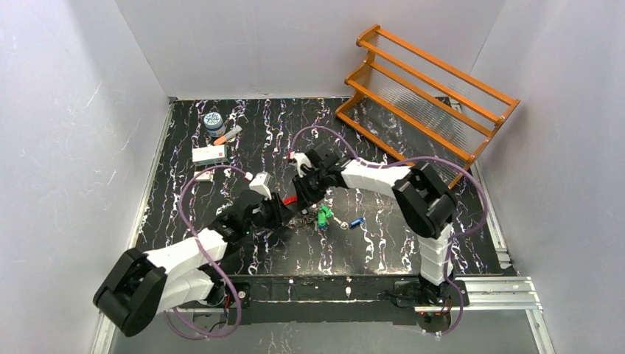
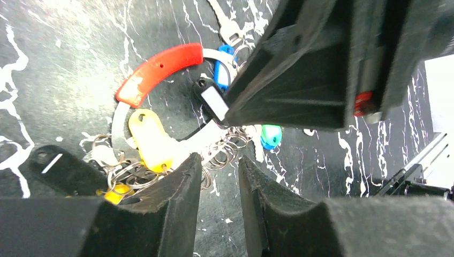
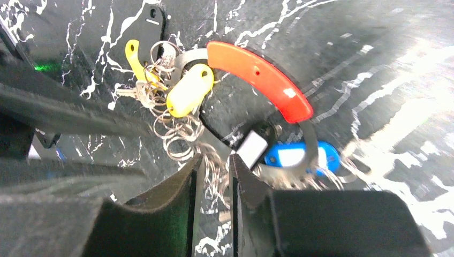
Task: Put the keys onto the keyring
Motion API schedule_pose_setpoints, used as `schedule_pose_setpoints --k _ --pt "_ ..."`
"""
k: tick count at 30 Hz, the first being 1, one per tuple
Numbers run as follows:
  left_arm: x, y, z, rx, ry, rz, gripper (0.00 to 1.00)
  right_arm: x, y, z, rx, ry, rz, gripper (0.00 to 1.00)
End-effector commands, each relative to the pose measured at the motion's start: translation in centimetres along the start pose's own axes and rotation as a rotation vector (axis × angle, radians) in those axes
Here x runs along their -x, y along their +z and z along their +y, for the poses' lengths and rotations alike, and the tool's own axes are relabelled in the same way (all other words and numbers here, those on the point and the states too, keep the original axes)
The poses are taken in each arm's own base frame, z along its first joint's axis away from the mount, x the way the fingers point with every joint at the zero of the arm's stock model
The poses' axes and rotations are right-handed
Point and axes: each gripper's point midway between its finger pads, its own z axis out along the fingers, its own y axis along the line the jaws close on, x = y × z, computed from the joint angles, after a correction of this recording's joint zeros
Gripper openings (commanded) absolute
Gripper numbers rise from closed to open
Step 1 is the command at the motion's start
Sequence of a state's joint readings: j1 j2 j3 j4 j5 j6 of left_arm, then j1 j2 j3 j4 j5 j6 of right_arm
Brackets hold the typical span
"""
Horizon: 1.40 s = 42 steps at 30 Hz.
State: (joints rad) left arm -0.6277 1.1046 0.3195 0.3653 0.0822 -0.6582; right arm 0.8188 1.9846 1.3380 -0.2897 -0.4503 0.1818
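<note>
Keyring [image 2: 160, 68] hemmed between left end effector [image 2: 220, 163] and right end effector [image 3: 214, 163], both slightly parted, well inside table [image 1: 280, 125] edges

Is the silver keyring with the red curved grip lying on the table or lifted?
Lying flat, it seems: in both wrist views the silver red-gripped keyring rests against the black marbled tabletop.

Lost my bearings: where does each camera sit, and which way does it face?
Top external: above, behind the robot, looking down; left arm and right arm meet over the keyring.
Left wrist: on that wrist, facing down at the keyring; left claw at bottom.
Right wrist: likewise; right claw at bottom.
Shared: both wrist views show the red arc.
</note>
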Motion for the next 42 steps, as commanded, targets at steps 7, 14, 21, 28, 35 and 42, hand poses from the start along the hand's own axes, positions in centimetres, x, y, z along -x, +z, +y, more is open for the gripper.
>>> schedule_pose_setpoints --k 7,14,21,28,35,42 --pt "1.5 -2.0 3.4 0.169 0.048 -0.107 0.32 0.2 -5.7 -0.2 -0.123 -0.077 -0.155 0.31" --pt "1.6 -1.4 2.8 0.137 0.04 -0.11 0.33 -2.9 -4.9 0.1 -0.069 -0.014 -0.095 0.18" --pt "1.5 -0.8 2.4 0.126 0.038 -0.086 0.34 -3.6 -2.9 0.2 -0.022 0.024 -0.042 0.06" --pt "1.2 -0.9 2.7 0.133 0.037 -0.082 0.34 -1.1 -1.9 -2.0 -0.134 0.033 -0.067 0.08" --pt "1.1 -1.1 2.8 0.132 0.038 -0.083 0.35 1.8 -4.2 -3.1 -0.273 0.053 -0.19 0.22" --pt "0.9 -1.1 2.8 0.128 0.04 -0.084 0.35 1.9 -5.8 -4.2 -0.349 0.058 -0.227 0.32"
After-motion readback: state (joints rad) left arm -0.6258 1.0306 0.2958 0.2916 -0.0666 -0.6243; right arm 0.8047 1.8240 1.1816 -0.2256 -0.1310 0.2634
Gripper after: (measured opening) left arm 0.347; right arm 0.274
